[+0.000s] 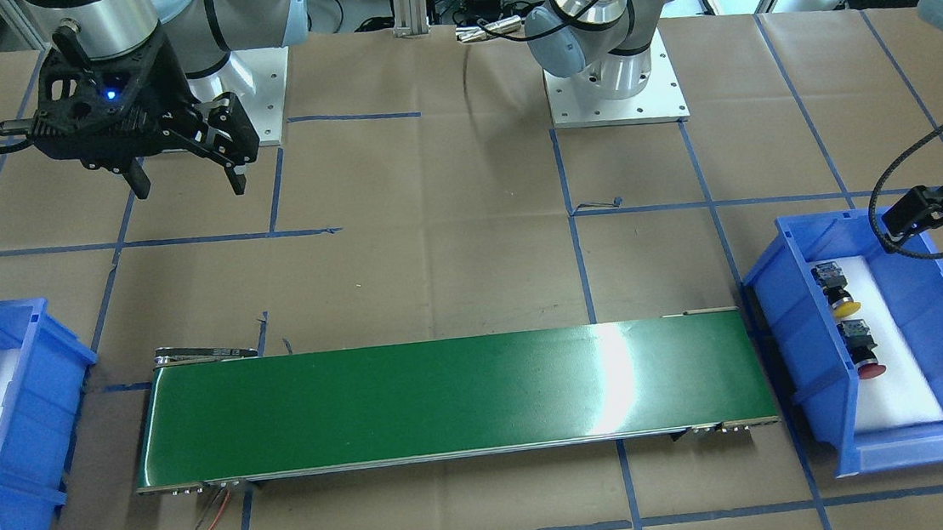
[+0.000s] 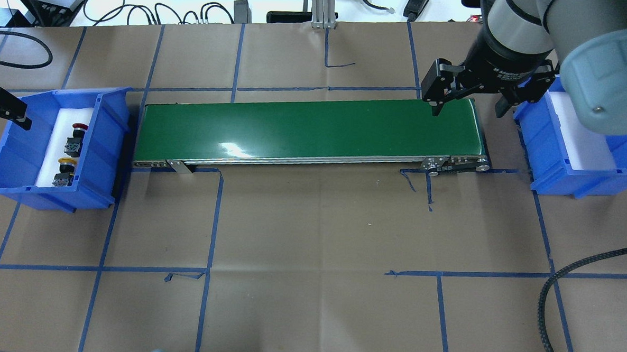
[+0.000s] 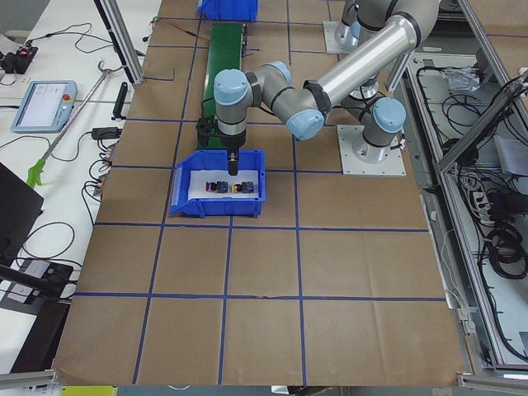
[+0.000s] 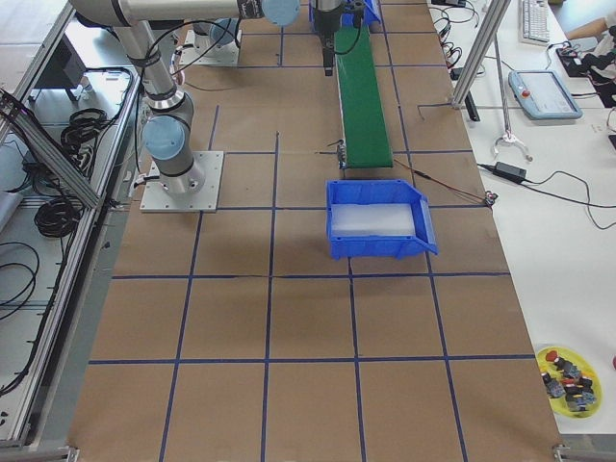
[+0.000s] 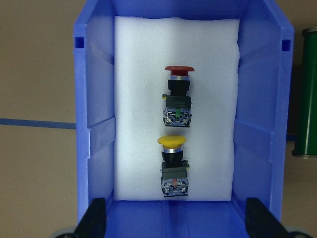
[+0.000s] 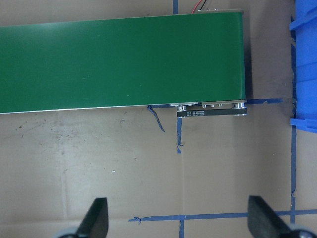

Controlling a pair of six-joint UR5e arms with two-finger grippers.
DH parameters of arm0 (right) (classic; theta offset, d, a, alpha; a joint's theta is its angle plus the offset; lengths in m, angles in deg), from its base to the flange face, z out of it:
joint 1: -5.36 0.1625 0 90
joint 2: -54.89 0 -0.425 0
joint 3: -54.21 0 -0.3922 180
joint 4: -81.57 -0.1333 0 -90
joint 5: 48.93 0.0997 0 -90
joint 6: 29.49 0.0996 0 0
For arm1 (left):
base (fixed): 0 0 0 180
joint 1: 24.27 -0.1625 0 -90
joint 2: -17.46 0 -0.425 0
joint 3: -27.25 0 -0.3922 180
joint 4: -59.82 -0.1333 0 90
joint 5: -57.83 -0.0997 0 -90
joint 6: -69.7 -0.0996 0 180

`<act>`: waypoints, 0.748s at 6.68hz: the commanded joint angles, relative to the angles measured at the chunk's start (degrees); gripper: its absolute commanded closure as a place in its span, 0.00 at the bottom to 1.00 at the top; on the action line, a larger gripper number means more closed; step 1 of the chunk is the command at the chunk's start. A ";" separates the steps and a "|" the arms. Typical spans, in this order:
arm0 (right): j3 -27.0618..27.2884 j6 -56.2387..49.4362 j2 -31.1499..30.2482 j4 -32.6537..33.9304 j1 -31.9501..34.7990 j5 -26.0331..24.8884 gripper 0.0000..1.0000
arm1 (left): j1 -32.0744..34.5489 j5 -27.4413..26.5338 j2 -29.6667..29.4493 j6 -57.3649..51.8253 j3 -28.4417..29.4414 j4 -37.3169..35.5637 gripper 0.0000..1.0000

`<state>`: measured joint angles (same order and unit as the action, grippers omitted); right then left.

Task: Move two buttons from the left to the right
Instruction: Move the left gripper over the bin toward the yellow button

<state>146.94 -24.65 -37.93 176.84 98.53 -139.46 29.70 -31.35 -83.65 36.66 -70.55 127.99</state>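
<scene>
Two buttons lie side by side on white foam in the blue left bin (image 2: 109,135). The red-capped button (image 5: 178,94) is farther from the camera in the left wrist view, and the yellow-capped button (image 5: 172,166) is nearer. Both also show from overhead, red (image 2: 77,136) and yellow (image 2: 65,170). My left gripper (image 5: 177,218) hangs open above the bin's outer end with nothing between its fingers, well above the buttons. My right gripper (image 2: 467,106) is open and empty, hovering over the table beside the right end of the green conveyor belt (image 2: 305,130).
The blue right bin (image 2: 557,171) holds only a white foam pad and stands just past the belt's right end. A braided cable (image 2: 552,292) loops over the table at the front right. A yellow dish (image 4: 568,375) of spare parts sits on the side bench.
</scene>
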 commanded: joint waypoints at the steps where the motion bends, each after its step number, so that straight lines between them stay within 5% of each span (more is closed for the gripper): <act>1: 0.00 0.00 0.01 0.00 0.00 0.00 0.00 | -0.01 1.45 -1.19 0.00 -6.49 -9.05 0.00; 5: 0.00 0.09 0.01 0.00 0.00 0.00 0.00 | -0.27 1.03 -3.30 0.00 -14.42 -17.61 0.00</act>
<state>146.94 -24.57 -37.92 176.84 98.53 -139.46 29.61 -30.16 -86.26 36.65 -83.15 112.66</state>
